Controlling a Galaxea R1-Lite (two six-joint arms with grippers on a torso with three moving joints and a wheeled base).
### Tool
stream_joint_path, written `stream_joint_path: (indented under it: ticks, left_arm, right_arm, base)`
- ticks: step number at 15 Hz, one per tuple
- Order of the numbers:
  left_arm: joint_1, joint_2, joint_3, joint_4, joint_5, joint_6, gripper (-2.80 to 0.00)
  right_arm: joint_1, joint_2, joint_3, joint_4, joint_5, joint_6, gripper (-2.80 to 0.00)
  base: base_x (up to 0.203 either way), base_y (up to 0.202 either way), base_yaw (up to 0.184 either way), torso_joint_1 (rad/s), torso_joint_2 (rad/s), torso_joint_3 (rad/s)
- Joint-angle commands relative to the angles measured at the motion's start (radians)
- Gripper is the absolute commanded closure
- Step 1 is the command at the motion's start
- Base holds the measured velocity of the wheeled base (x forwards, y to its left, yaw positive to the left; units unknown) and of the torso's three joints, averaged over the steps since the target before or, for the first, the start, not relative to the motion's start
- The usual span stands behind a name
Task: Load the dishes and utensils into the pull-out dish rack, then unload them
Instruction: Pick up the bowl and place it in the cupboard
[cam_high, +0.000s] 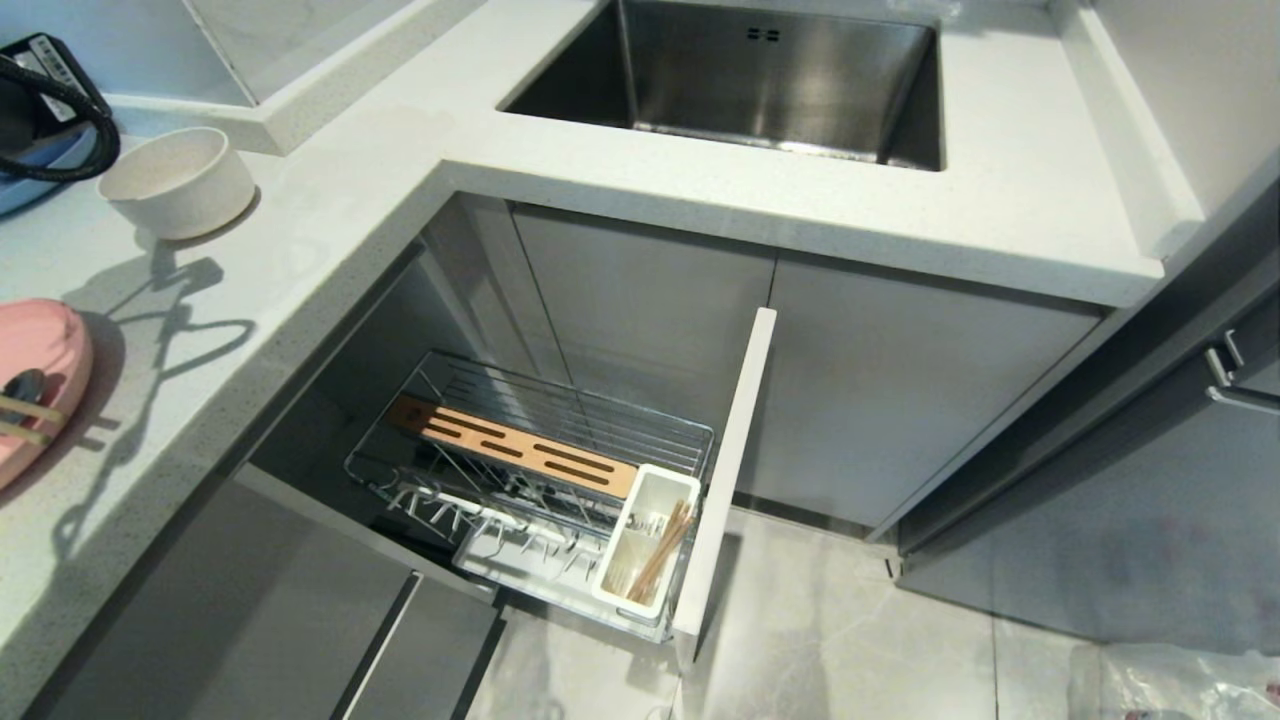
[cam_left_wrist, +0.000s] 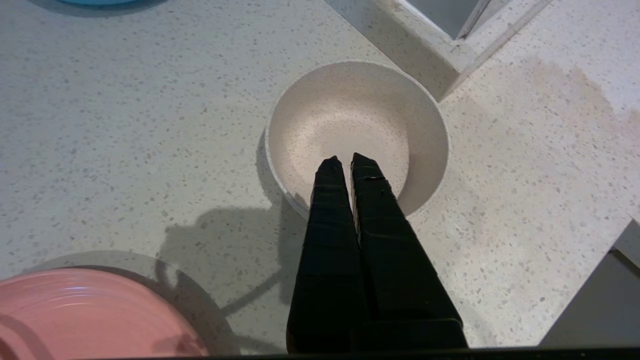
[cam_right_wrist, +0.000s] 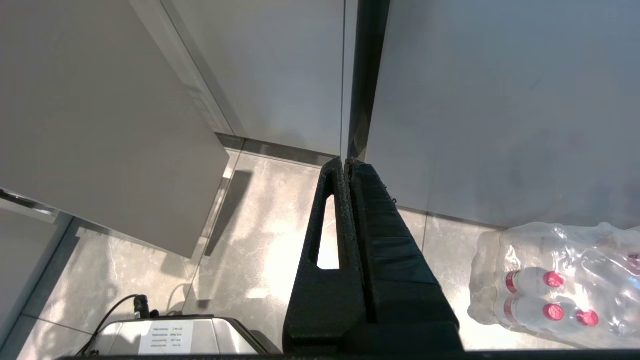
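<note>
Left hand (cam_left_wrist: 345, 159) clenched, empty, poised above cream bowl (cam_left_wrist: 357, 135) on counter (cam_left_wrist: 125, 150). Risk: descending clenched could knock bowl aside instead of gripping its rim.

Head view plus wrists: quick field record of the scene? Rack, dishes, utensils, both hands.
rack: pull-out dish rack pulled out below the counter, no dishes in it
utensil cup: holds wooden chopsticks
bowl: cream bowl upright on the counter, empty
plate: pink plate on the counter, at the head view's left edge
left hand: shut, holding nothing, above the bowl
right hand: shut, holding nothing, over the floor by the cabinets
sink: nothing seen in it
</note>
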Motion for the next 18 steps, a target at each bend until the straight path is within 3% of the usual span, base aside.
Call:
stream_joint_path:
  ticks: [1, 11, 12, 18]
  left_arm:
    - [-0.003, -0.006, 0.004, 0.003, -0.007, -0.004, 0.00]
    - [-0.024, 0.055, 0.009, -0.006, -0.178, -0.045, 0.00]
    - [-0.023, 0.056, 0.009, -0.009, -0.181, -0.045, -2.80]
    - [-0.023, 0.073, 0.009, -0.030, -0.235, -0.051, -2.80]
  right_arm:
    - [0.000, 0.001, 0.002, 0.000, 0.000, 0.000, 0.00]
    - [-0.001, 0.001, 0.002, 0.000, 0.000, 0.000, 0.00]
    - [0.000, 0.001, 0.002, 0.000, 0.000, 0.001, 0.00]
    - [0.000, 0.001, 0.002, 0.000, 0.000, 0.000, 0.00]
  base:
    - [0.000, 0.000, 0.000, 0.000, 0.00, 0.000]
    - [0.000, 0.000, 0.000, 0.000, 0.00, 0.000]
    - [0.000, 0.000, 0.000, 0.000, 0.00, 0.000]
    - [0.000, 0.000, 0.000, 0.000, 0.00, 0.000]
